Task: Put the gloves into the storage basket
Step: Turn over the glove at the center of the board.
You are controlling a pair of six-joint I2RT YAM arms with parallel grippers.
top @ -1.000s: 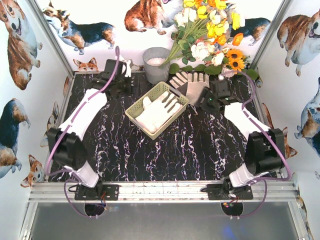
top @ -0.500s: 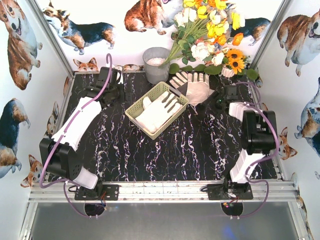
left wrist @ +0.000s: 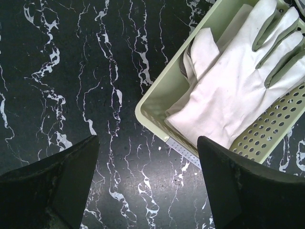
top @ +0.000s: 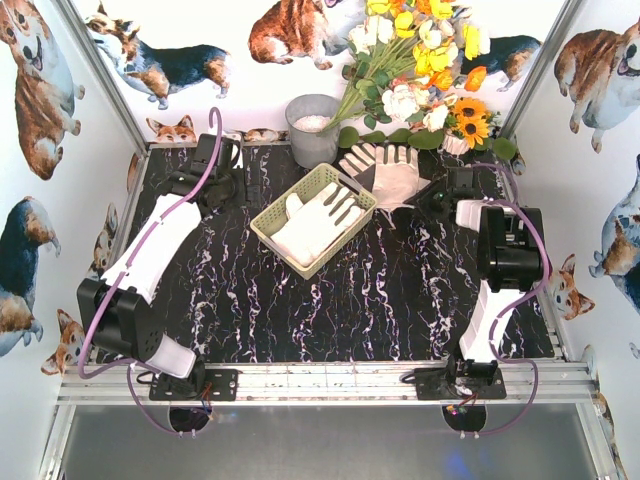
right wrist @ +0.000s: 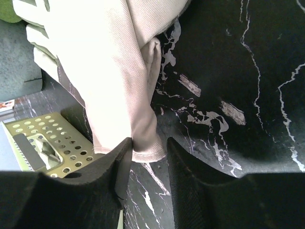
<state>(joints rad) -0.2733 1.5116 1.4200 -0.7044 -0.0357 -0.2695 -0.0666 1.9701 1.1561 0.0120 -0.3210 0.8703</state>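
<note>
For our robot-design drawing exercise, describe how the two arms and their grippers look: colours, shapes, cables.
The left arm and right arm each have smooth white shells between chunky black joints, with a lilac cable looping alongside. Their black bases sit on a silver rail. The left gripper and right gripper carry broad, matte black fingers that taper to blunt tips.

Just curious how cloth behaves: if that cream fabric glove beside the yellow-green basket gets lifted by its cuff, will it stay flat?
Probably not: the cream fabric glove is already creased and folded along one edge, so it should hang limp. It looks thin, so likely light. Its ribbed weave looks matte, so it probably won't slip.
</note>
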